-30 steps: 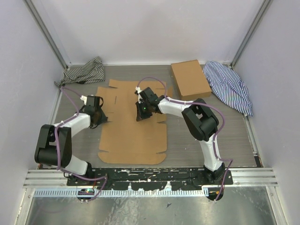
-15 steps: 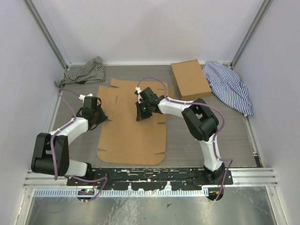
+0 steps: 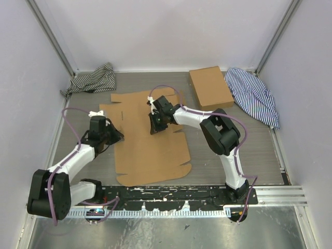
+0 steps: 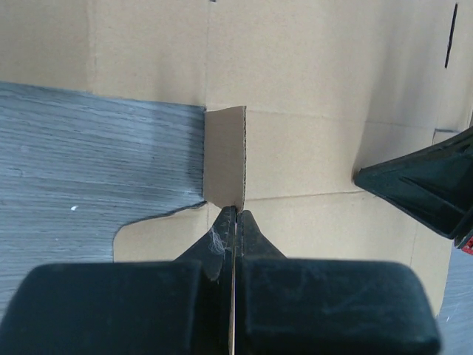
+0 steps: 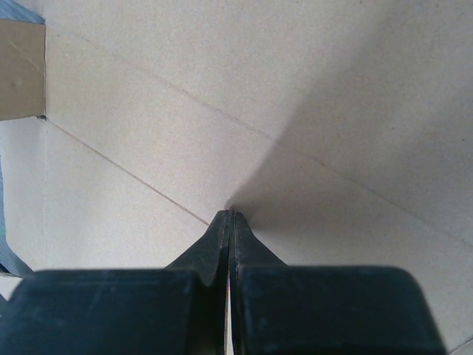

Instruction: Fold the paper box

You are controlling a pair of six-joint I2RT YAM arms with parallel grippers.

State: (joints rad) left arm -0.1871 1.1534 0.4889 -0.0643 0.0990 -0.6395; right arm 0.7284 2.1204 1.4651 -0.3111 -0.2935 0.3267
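Observation:
The paper box [image 3: 150, 150] lies as a flat brown die-cut sheet in the middle of the table, turned a little askew. At its left edge my left gripper [image 3: 115, 137] is shut on a small side flap [image 4: 225, 159], which stands upright between the jaws of the left gripper [image 4: 235, 211]. My right gripper [image 3: 154, 129] is shut with nothing in it, its tips pressing down on the sheet's far half. In the right wrist view the closed right gripper [image 5: 229, 213] touches the cardboard [image 5: 295, 89] beside a crease. The right gripper's fingers [image 4: 429, 188] also show in the left wrist view.
A smaller closed brown box [image 3: 210, 87] lies at the back right, next to a blue striped cloth [image 3: 254, 96]. A dark striped cloth [image 3: 93, 79] is bunched in the back left corner. Enclosure walls stand on three sides.
My left gripper has closed on the side flap and drawn back toward the near side. The sheet has swung round under the right gripper, which has kept its place.

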